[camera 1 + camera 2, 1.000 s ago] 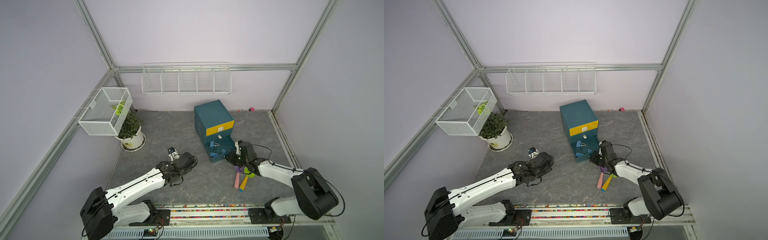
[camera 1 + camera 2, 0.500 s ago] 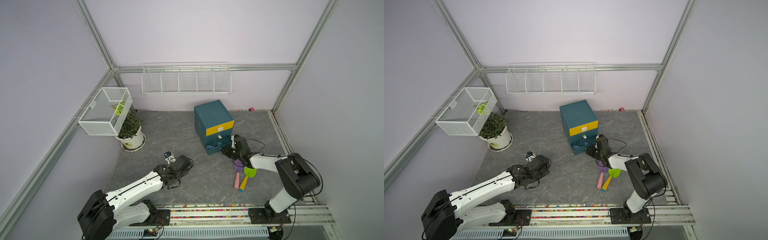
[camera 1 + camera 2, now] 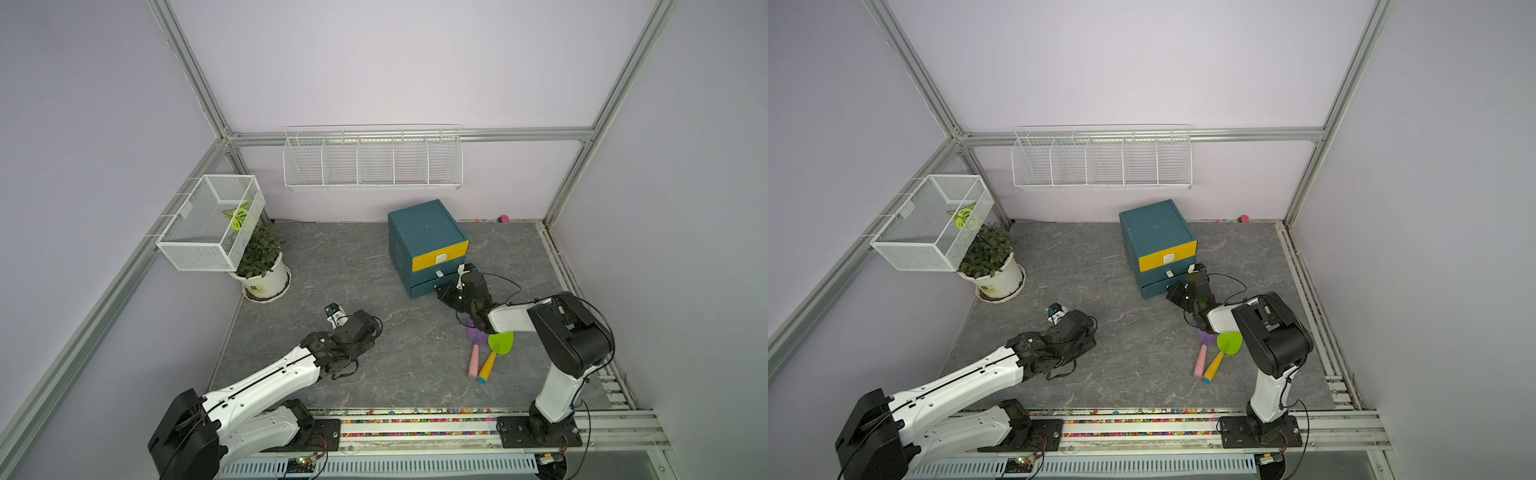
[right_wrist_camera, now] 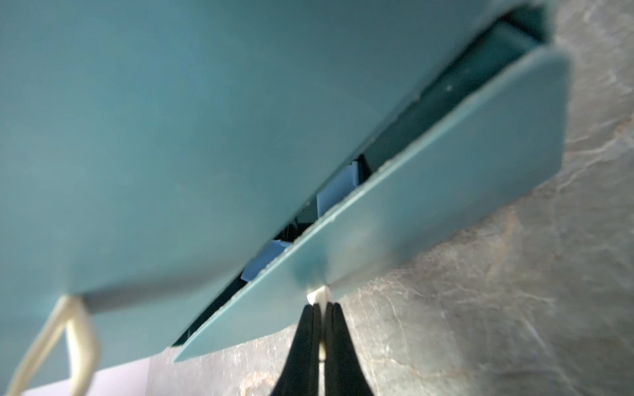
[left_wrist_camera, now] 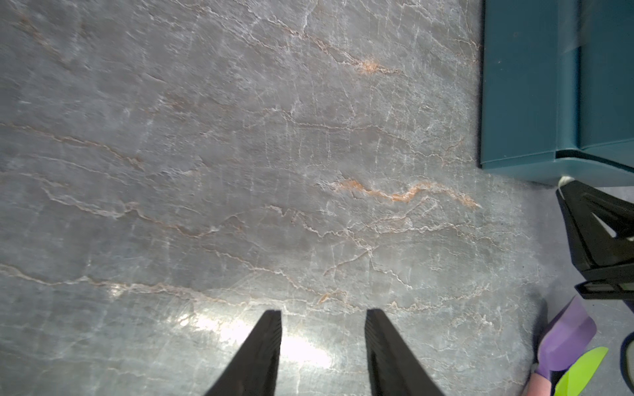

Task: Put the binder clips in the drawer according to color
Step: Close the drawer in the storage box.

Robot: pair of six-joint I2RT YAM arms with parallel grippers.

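Right wrist view: pale-blue binder clips [image 4: 338,187], two patches of them showing, lie inside the lowest teal drawer [image 4: 429,192]. They are seen only through the narrow slot between its front panel and the drawer above. The drawer's small white pull [image 4: 317,295] sits between the jaws of the right gripper [image 4: 319,307], which are clenched on it. The clips lie just behind the panel that carries the gripped pull.

In both top views the clips are hidden. The drawer appears as the bottom one of a dark-teal three-drawer cabinet [image 3: 424,232] toward the back of the grey marbled bench [image 3: 1100,266], its front standing slightly proud.

Left wrist view: the jaws of the left gripper [image 5: 322,313] stand partly released and hold nothing, over bare bench, well apart from the cabinet's corner. A purple toy shovel [image 5: 566,339] and a green toy shovel [image 5: 579,370] lie near the right gripper.
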